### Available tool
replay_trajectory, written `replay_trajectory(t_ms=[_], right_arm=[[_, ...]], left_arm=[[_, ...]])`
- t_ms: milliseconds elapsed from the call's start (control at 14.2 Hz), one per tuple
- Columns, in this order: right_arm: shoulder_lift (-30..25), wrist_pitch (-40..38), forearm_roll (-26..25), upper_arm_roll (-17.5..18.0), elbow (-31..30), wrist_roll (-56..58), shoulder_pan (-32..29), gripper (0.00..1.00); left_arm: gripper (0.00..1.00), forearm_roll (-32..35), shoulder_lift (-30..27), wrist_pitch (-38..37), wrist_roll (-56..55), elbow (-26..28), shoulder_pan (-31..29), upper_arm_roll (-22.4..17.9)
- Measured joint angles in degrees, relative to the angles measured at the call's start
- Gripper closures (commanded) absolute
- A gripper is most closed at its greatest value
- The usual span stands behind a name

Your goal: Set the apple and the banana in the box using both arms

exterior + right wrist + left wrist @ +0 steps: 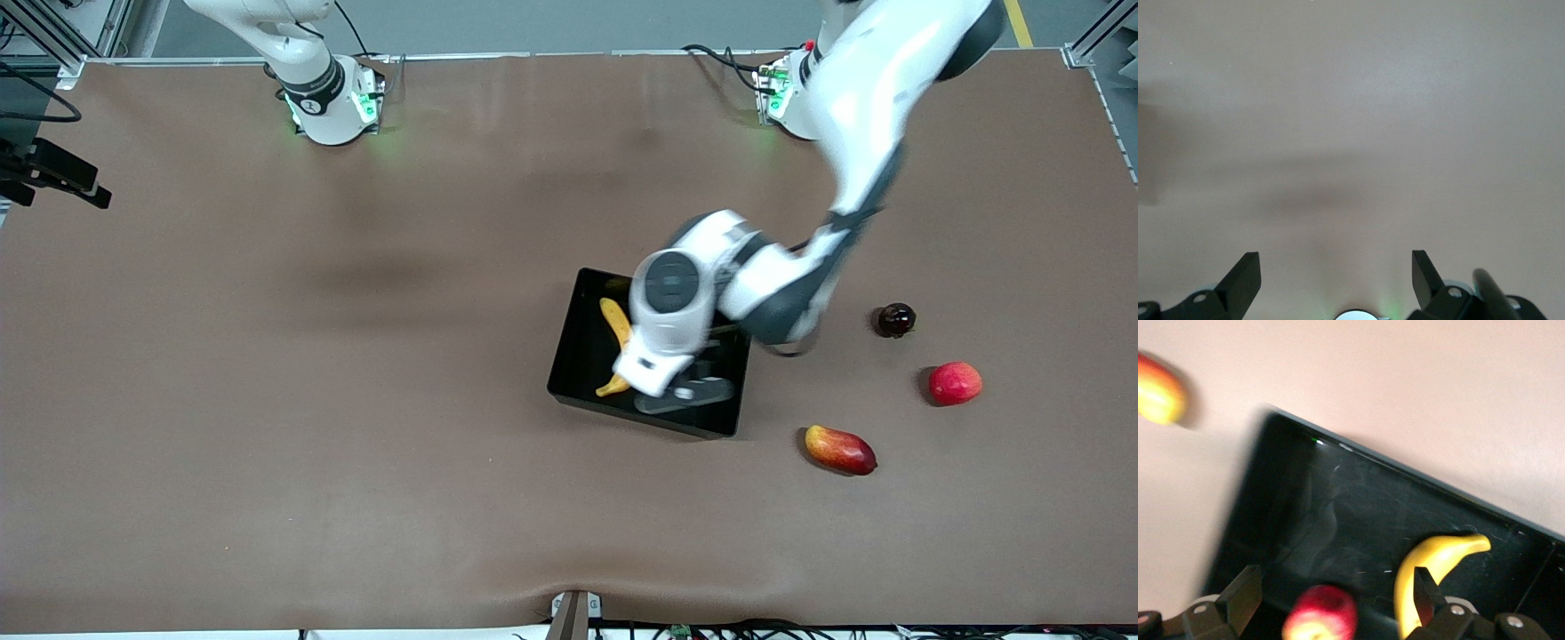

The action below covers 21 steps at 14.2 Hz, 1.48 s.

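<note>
the box (578, 356) sits under the left gripper (1331, 603), whose fingers (1241, 590) are spread open. the banana (1431, 567) lies in the box beside one finger; the apple (1321, 613) sits between the fingers, partly cut off. the right gripper (1335, 280) waits open over bare table.

Both arms are built of glossy white shells joined by dark grey bands. The left arm (853, 116), at the upper right, ends in a round grey cap. The right arm (302, 62), at the upper left, has green lights at its base. Black fingers (1238, 597) with silver screws are seen low in both wrist views.
</note>
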State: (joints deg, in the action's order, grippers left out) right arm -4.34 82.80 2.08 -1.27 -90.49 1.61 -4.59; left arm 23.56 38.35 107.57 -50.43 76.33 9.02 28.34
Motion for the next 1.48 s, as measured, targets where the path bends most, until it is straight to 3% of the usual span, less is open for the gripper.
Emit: replay_trajectory(t_ms=[283,565,1484], right_arm=[[0.0,0.0,0.0,0.1,0.0,0.0,0.0,0.0],[0.0,0.0,0.0,0.1,0.1,0.0,0.0,0.0],[0.0,0.0,0.0,0.1,0.1,0.1,0.0,0.0]], left_arm=[[0.0,-9.5,-13.5,-8.6,15.0,0.3,-14.1,0.2],[0.0,-10.1,-17.5,-13.3,23.1,0.8,-24.2,0.3],[0.0,-12.4,-32.4,-23.0,35.8,2.0,-28.3,0.5]])
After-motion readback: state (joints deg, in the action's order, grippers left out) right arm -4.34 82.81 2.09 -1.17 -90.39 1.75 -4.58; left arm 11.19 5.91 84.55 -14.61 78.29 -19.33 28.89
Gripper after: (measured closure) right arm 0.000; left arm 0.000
